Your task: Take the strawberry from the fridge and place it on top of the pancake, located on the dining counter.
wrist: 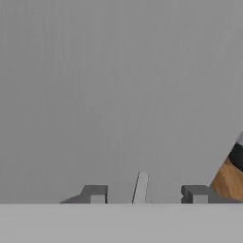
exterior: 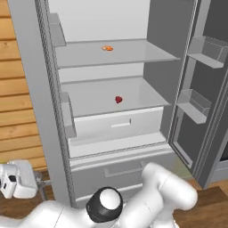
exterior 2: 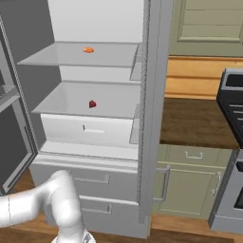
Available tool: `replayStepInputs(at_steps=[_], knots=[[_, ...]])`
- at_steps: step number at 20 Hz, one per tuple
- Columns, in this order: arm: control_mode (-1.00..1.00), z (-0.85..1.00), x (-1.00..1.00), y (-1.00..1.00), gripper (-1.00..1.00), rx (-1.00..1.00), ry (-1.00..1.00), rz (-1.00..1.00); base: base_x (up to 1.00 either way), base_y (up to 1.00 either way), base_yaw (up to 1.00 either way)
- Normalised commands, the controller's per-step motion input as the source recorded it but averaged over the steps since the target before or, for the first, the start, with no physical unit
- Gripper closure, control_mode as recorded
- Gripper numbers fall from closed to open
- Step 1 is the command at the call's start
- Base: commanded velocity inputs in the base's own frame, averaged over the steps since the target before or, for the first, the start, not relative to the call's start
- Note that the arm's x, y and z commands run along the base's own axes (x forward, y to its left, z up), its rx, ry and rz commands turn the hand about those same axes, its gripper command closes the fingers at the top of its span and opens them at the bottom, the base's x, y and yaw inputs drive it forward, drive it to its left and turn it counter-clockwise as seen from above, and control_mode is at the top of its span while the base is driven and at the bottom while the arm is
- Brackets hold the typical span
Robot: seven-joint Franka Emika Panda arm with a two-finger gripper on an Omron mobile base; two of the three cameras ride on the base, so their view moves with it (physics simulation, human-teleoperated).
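Observation:
The fridge [exterior: 164,67] stands with both doors swung open. The strawberry [exterior: 118,99], small and dark red, lies on its middle white shelf, and it also shows as the strawberry [exterior 2: 92,104] in the right base view. My gripper [exterior: 42,185] is low at the far left, against the outer face of the left door [exterior: 35,89], far below and left of the fruit. In the hand view my gripper [wrist: 144,194] faces a flat grey panel. Its fingertips [wrist: 95,193] stand apart with a thin pale bar [wrist: 140,187] between them. The pancake and the dining counter are out of view.
A small orange item [exterior: 107,48] lies on the upper shelf. The right door [exterior: 200,102] carries two clear bins. Two drawers [exterior: 120,169] sit below the shelves. Beside the fridge are a wood counter [exterior 2: 199,118], green cabinets [exterior 2: 190,185] and a stove [exterior 2: 232,142].

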Motion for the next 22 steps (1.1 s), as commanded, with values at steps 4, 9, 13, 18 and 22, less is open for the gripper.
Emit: replayStepInputs(at_steps=[4, 9, 13, 18, 22], knots=[[-1.0, -1.0, 0.41, 1.0, -1.0, -0.07, -0.71, 0.26, 0.0, 0.0, 0.0], [-1.0, -1.0, -0.54, 0.99, -1.0, -0.01, -0.67, 0.23, 0.0, 0.0, 0.0], [-1.0, -0.51, -1.0, -0.22, -1.0, 0.25, -0.27, 0.28, 0.0, 0.0, 0.0], [-1.0, 0.28, -1.0, -0.93, -1.0, 0.34, -0.2, 0.19, 0.0, 0.0, 0.0], [-1.0, 0.33, -1.0, -1.0, -1.0, 0.43, 0.09, 0.08, 0.0, 0.0, 0.0]])
